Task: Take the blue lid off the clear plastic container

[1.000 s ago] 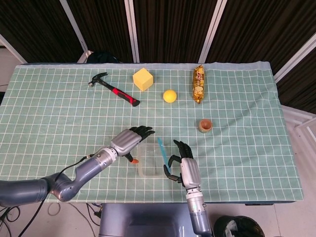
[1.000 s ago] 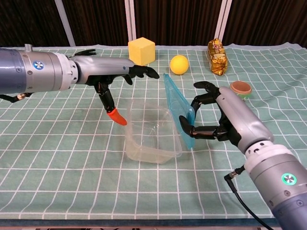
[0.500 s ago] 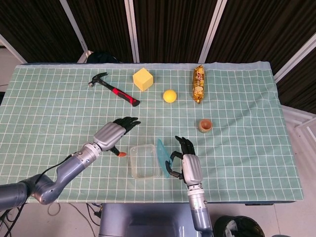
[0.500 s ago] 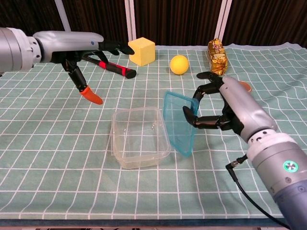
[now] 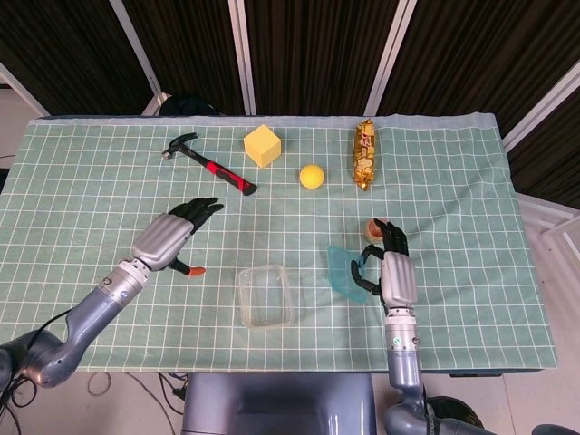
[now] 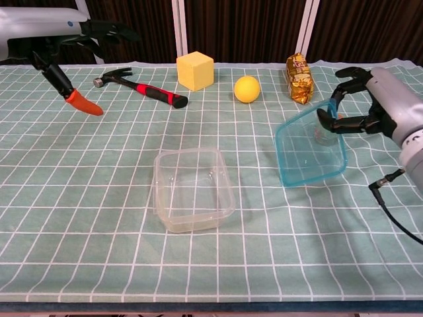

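Blue lid [image 6: 310, 148] off, pinched in your right hand [image 6: 370, 112], tilted above desk [image 5: 453, 181] | container [image 6: 192, 188] open, well left | left hand [image 5: 169, 237] spread, empty, far left.

Right hand [image 5: 391, 270] holds the blue lid [image 5: 347, 271] over the table's [image 5: 91, 208] middle-right, apart from the open container [image 5: 265, 295]; left hand [image 5: 170, 237] hovers, fingers spread, toward the left.
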Tool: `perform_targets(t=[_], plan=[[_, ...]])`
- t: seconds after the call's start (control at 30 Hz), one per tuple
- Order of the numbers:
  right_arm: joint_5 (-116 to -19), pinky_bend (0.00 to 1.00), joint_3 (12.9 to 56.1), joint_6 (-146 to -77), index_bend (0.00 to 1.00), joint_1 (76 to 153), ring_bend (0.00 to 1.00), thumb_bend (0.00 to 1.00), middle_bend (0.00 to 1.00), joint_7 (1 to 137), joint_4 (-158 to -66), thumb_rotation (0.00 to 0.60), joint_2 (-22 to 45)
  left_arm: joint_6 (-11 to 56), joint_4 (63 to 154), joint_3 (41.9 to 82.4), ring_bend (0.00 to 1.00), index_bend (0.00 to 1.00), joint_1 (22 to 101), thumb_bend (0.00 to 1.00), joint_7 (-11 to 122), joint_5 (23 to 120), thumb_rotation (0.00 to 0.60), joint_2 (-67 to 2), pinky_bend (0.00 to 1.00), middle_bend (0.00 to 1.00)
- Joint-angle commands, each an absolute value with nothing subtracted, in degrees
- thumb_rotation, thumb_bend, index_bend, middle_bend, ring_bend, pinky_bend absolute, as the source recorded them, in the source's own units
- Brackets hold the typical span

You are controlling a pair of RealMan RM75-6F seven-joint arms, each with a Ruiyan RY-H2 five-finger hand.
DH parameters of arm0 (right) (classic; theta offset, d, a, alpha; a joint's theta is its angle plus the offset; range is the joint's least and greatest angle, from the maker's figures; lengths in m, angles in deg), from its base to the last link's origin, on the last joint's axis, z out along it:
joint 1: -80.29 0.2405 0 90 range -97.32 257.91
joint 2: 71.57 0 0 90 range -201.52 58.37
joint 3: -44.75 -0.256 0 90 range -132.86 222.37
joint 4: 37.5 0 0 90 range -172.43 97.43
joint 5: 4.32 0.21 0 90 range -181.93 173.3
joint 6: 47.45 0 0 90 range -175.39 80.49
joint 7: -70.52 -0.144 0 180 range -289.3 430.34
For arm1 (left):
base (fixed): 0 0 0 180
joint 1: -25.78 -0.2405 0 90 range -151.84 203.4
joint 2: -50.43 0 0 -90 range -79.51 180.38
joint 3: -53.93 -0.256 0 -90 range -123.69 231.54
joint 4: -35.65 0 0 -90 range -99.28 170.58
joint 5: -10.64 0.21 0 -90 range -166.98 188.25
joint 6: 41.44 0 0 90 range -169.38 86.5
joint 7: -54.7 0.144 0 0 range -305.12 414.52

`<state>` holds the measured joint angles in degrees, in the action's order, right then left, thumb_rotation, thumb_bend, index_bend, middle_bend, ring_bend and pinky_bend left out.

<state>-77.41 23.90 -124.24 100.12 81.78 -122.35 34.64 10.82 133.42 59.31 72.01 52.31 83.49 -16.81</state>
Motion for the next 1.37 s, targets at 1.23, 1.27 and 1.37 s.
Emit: perform_targets(t=[1.23, 1.27, 1.37], plan=[[-85.0, 0.0, 38.1, -130.7, 0.0, 83.1, 0.0, 0.33, 0.0, 78.4, -137.0, 0.6, -6.4, 53.8, 137.0, 45.6, 0.0, 0.0, 32.7, 0.0, 59.3, 93.4, 0.6, -7.7, 0.04, 0.0], [-84.7, 0.0, 38.1, -131.3, 0.0, 82.6, 0.0, 0.33, 0.0, 77.4, -136.8, 0.6, -6.7, 55.6, 135.4, 45.8, 0.0, 0.0, 31.3, 0.0, 58.3, 93.5, 0.6, -8.3, 0.04, 0.0], [-83.8, 0.0, 37.3, -132.9, 0.0, 81.9, 0.0, 0.33, 0.0, 76.1, -137.2, 0.6, -7.2, 58.2, 131.2, 46.4, 0.0, 0.0, 28.9, 0.0, 56.6, 93.9, 0.6, -9.2, 0.04, 0.0]])
